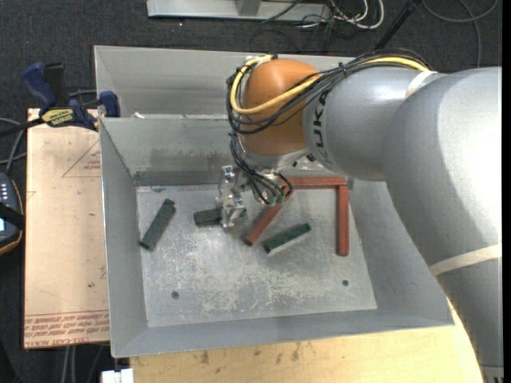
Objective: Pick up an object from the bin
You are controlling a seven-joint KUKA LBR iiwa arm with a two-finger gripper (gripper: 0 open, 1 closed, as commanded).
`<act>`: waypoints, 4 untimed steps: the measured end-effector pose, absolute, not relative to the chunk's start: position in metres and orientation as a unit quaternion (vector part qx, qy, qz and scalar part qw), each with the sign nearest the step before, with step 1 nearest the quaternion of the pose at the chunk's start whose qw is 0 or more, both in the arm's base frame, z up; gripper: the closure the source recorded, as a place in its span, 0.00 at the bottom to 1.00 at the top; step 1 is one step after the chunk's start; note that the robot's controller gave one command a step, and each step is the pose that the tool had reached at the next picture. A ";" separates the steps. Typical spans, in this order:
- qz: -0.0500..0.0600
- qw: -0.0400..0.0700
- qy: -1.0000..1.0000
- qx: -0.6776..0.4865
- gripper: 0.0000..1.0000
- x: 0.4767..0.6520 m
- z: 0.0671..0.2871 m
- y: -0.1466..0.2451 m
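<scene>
The grey bin [120,238] holds my end effector [232,207] low over its floor (apart or together, I cannot tell). Off to its right lies a red L-shaped bar [342,222]. Just right are a brown-red stick [259,228] and a dark green block [287,238]. Well left lies another green block [157,223], and just beside its right, a small dark block [207,217].

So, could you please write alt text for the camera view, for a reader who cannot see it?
The robot arm reaches from the right into a grey metal bin, its gripper low beside a small dark block near the middle. Around lie a dark green bar at left, a reddish-brown bar, a second green bar and a red L-shaped piece.
</scene>
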State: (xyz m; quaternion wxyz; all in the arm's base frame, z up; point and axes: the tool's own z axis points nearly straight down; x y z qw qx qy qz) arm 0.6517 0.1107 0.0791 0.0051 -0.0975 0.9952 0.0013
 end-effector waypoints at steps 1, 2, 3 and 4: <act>0.001 0.005 0.995 -0.097 1.00 0.652 0.079 0.111; 0.000 0.000 0.995 -0.096 1.00 0.652 0.106 0.119; 0.001 0.001 0.997 -0.083 1.00 0.646 0.146 0.107; 0.001 0.002 0.996 -0.086 1.00 0.643 0.244 0.104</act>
